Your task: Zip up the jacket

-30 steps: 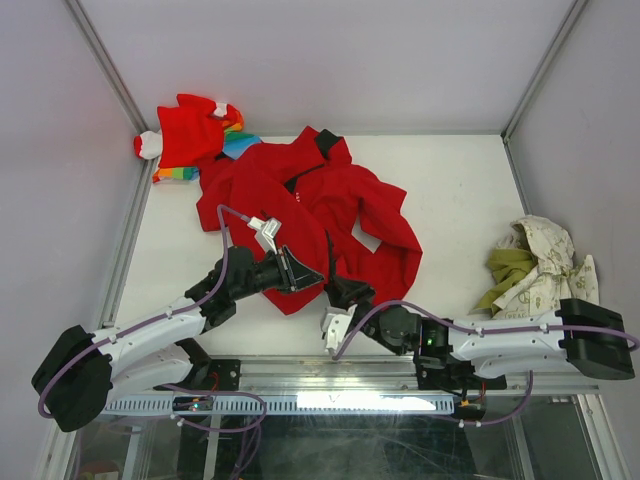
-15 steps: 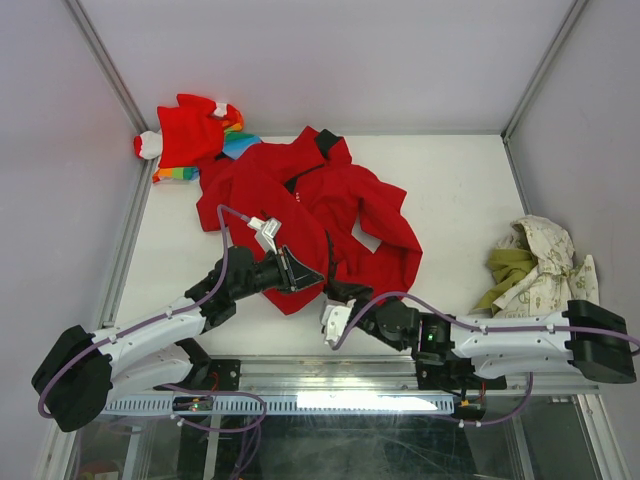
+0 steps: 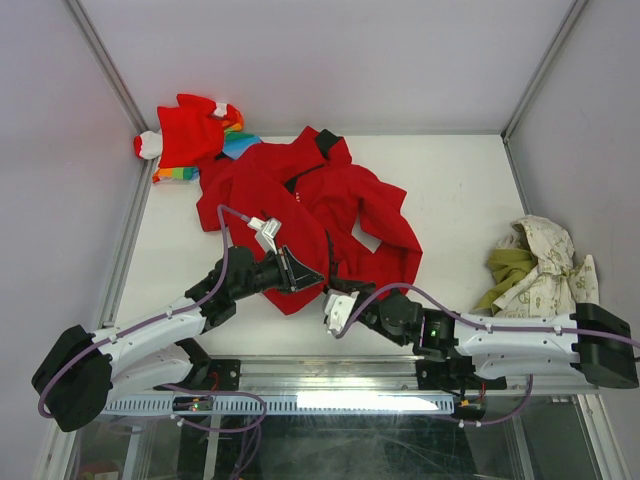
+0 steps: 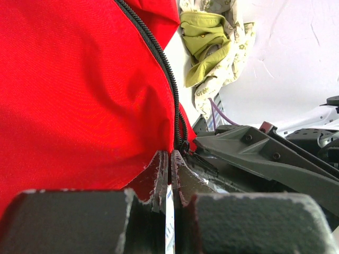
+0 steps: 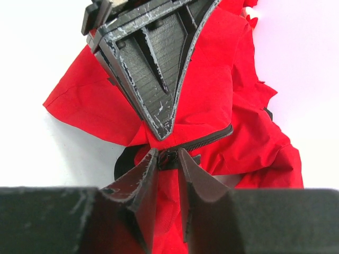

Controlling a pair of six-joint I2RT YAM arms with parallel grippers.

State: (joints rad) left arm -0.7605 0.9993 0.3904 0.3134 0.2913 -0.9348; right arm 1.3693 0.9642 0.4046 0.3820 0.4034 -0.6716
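The red jacket [image 3: 310, 205] lies crumpled in the middle of the white table, its dark zipper [image 3: 328, 250] running toward the near hem. My left gripper [image 3: 316, 279] is shut on the hem's red fabric beside the zipper's lower end; in the left wrist view [image 4: 170, 157] the zipper [image 4: 164, 69] runs down to the jaws. My right gripper [image 3: 336, 291] sits right next to it. In the right wrist view [image 5: 168, 157] its jaws are closing on the dark zipper slider [image 5: 170, 159], with the left gripper's finger [image 5: 159, 69] just beyond.
A smaller red garment with rainbow stripes [image 3: 190, 135] lies in the far left corner. A cream and olive-green cloth [image 3: 535, 265] lies at the right edge, also in the left wrist view [image 4: 212, 37]. Enclosure walls stand around the table.
My right wrist has turned slightly and its gripper is closing at the zipper's lower end. The left arm and the jacket have hardly moved.
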